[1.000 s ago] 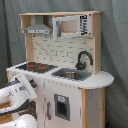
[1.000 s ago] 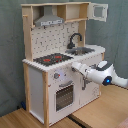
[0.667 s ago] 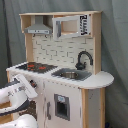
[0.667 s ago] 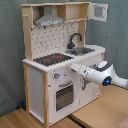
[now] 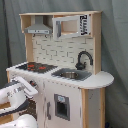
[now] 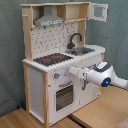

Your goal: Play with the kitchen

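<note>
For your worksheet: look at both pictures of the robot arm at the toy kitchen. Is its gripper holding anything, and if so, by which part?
It cannot be told. The gripper sits against the front of the kitchen, just below the hob, but neither exterior view shows a grasp on any part.

The kitchen [image 5: 60, 65] [image 6: 62, 60] is seen standing upright in both exterior views: white and light wood, with a black-red hob, black faucet, sink, grey hood and closed oven door.
</note>
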`<state>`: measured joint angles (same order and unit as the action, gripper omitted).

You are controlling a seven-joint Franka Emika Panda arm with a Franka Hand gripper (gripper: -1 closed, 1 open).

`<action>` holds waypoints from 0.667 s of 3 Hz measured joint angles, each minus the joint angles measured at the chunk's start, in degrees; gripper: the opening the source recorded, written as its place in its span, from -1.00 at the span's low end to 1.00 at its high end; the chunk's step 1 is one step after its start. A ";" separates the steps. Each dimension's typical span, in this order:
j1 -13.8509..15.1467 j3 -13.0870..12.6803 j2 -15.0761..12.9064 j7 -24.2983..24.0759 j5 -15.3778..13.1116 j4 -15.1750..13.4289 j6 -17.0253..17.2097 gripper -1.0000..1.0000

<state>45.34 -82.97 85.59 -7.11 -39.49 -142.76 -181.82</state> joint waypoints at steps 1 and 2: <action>-0.08 -0.22 0.31 6.87 0.00 0.26 0.83 -1.00; -0.10 -0.34 0.46 12.90 0.00 0.44 1.26 -1.00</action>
<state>45.24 -83.31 86.05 5.79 -39.49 -142.32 -180.56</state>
